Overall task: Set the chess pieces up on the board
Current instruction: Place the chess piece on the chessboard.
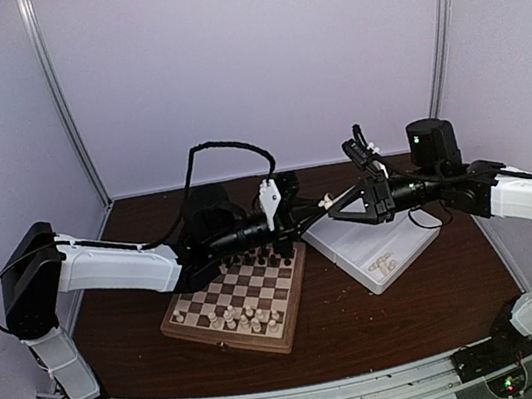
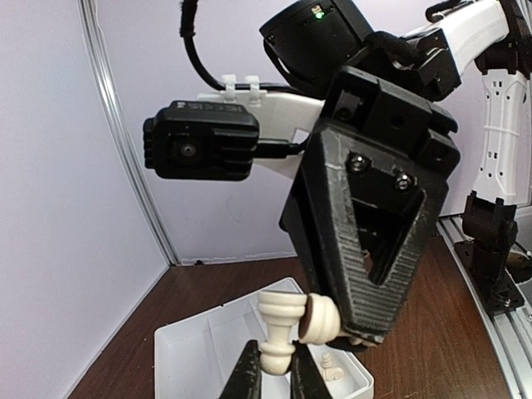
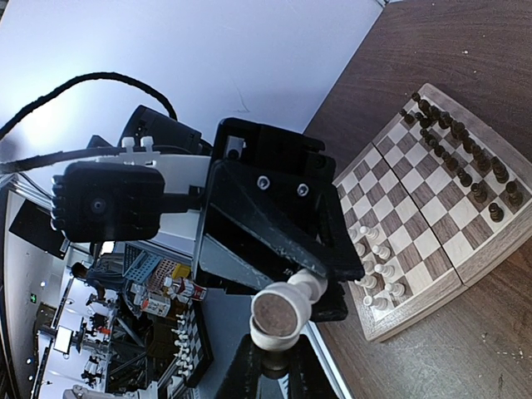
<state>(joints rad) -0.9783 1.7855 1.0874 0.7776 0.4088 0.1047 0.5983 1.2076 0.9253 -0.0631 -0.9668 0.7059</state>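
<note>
Chess pieces (image 1: pixel 236 316) in cream stand along the near rows of the board (image 1: pixel 247 285), which lies left of centre on the brown table (image 1: pixel 415 307). Dark pieces (image 1: pixel 267 257) are lined up on its far rows. Just right of the board I see the white tray (image 1: pixel 353 236), with a few loose figures (image 1: pixel 388 263) lying in its near end. Both arms meet in the air above the gap between the board's far right corner and the tray. From the left wrist I see the left gripper (image 2: pixel 277 378) pinched together on the lower stem of one cream piece (image 2: pixel 280 331), which stands roughly upright between the fingers. Touching it on the right is a felt-bottomed base (image 2: pixel 318 320), also cream, clamped at the tips of the right gripper (image 2: pixel 363 334). The right wrist view shows that brown underside facing its camera. Whether the two grippers share a single piece I cannot tell.
</note>
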